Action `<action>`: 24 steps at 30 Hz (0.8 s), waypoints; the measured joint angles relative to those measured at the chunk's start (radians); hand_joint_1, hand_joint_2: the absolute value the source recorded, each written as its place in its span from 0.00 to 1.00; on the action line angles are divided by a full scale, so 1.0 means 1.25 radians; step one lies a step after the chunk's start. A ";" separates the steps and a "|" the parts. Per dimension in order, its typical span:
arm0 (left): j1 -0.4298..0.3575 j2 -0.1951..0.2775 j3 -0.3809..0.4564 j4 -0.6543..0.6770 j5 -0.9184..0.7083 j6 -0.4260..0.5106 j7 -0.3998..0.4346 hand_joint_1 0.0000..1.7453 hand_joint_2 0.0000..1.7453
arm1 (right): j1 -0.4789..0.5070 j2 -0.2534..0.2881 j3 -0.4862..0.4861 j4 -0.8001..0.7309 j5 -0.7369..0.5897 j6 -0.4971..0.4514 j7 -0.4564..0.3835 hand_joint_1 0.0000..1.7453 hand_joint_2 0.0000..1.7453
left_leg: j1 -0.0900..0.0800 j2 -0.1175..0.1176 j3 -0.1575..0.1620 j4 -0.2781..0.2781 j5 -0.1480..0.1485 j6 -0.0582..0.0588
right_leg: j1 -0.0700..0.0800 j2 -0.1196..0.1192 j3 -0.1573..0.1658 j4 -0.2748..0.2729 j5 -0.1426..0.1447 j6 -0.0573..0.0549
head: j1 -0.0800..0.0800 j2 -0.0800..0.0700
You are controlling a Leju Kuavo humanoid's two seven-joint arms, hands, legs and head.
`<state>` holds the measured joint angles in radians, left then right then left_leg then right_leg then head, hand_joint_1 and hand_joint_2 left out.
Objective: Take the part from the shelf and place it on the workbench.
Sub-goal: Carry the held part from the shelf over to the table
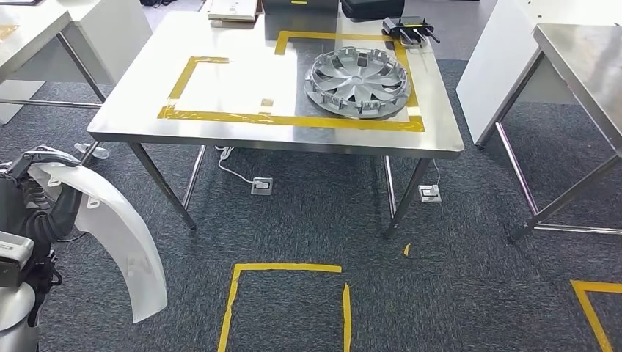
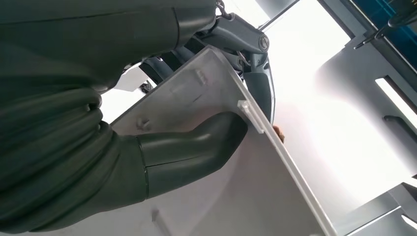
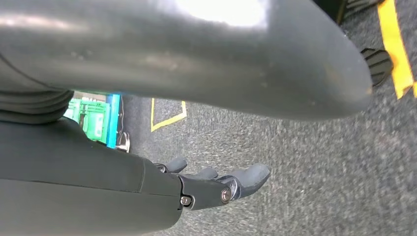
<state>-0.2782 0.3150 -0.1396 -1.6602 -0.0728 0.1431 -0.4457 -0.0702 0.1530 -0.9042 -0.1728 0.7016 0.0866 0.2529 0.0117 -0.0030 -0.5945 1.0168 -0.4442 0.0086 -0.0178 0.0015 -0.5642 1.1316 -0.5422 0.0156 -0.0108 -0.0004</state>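
A white curved fender-like part (image 1: 110, 227) hangs at the lower left of the head view, over the carpet. My left hand (image 1: 40, 183) grips its upper end. In the left wrist view the thick thumb (image 2: 196, 147) lies across the part's pale inner face (image 2: 236, 196) and darker fingers (image 2: 255, 64) wrap over its edge. The steel workbench (image 1: 242, 128) stands ahead, marked with yellow tape, and a silver wheel cover (image 1: 356, 81) lies on its right half. My right hand (image 3: 216, 184) hangs above the carpet with its fingers apart and nothing in them.
A black device (image 1: 408, 29) and a black case (image 1: 370, 7) sit at the workbench's far edge. Another steel table (image 1: 587, 66) stands at right, a white one (image 1: 44, 29) at left. Yellow tape squares (image 1: 286, 293) mark the carpet; cables and floor sockets (image 1: 262, 185) lie under the bench.
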 joint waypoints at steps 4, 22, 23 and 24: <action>0.004 0.000 -0.001 -0.001 0.000 0.000 0.000 1.00 1.00 | 0.002 0.000 0.000 0.000 0.000 0.000 0.002 0.00 0.00 | -0.006 -0.002 0.020 -0.001 -0.021 0.011 | 0.003 0.000 -0.119 0.152 -0.056 0.002 | 0.001 0.000; 0.028 0.002 -0.002 -0.017 -0.016 0.006 0.001 1.00 1.00 | 0.006 0.001 0.000 0.000 0.010 0.002 0.001 0.00 0.00 | -0.001 -0.001 -0.067 0.136 -0.042 -0.039 | 0.005 0.002 0.013 -0.087 0.038 -0.035 | -0.003 0.000; 0.028 0.002 -0.002 -0.017 -0.016 0.005 0.001 1.00 1.00 | 0.006 0.001 0.000 0.000 0.010 0.002 0.001 0.00 0.00 | -0.002 -0.001 -0.048 0.082 -0.012 -0.038 | 0.004 0.002 0.022 -0.087 0.032 -0.032 | -0.003 0.000; 0.028 0.002 -0.002 -0.017 -0.016 0.005 0.001 1.00 1.00 | 0.005 0.001 0.000 0.000 0.011 0.002 0.000 0.00 0.00 | -0.004 0.000 -0.034 0.041 -0.002 -0.034 | 0.004 0.003 0.027 -0.087 0.026 -0.027 | -0.004 0.000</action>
<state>-0.2438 0.3178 -0.1419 -1.6811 -0.0927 0.1493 -0.4443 -0.0641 0.1542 -0.9045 -0.1728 0.7149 0.0892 0.2524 0.0071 -0.0025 -0.6364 1.0679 -0.4462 -0.0334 -0.0130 0.0046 -0.5306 1.0230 -0.5091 -0.0186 -0.0158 -0.0004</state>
